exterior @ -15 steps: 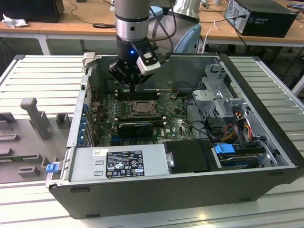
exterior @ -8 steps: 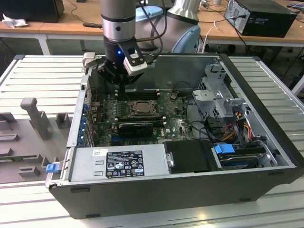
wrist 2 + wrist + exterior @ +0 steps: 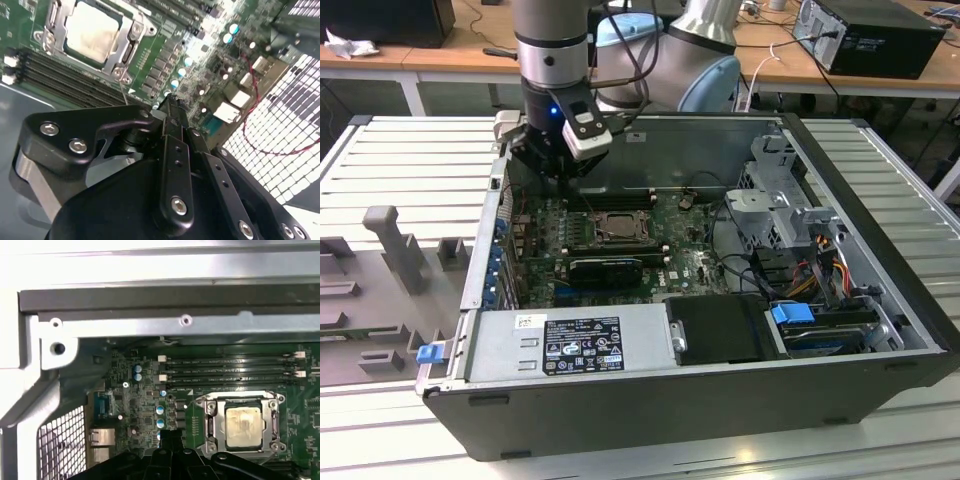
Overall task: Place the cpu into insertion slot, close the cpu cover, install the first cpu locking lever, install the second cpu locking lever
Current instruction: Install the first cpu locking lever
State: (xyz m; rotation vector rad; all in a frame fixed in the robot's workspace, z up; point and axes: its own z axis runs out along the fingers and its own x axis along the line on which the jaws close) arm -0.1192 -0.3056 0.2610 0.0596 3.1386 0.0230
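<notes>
The gripper [image 3: 170, 102], fingers pinched together on nothing, hangs just over the motherboard [image 3: 165, 55] near its port-side edge. Beyond it the cpu [image 3: 94, 32] lies in the insertion slot [image 3: 219, 426], framed by the cpu cover [image 3: 54, 22]. A low sideways slip could scrape the capacitors [image 3: 188, 61].

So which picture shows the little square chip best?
The first wrist view. There the cpu faces the camera almost straight on, whole, with the silver cpu cover framing it. In the second wrist view the cpu is tilted and washed pale by glare. In the exterior view it looks small and dark.
</notes>
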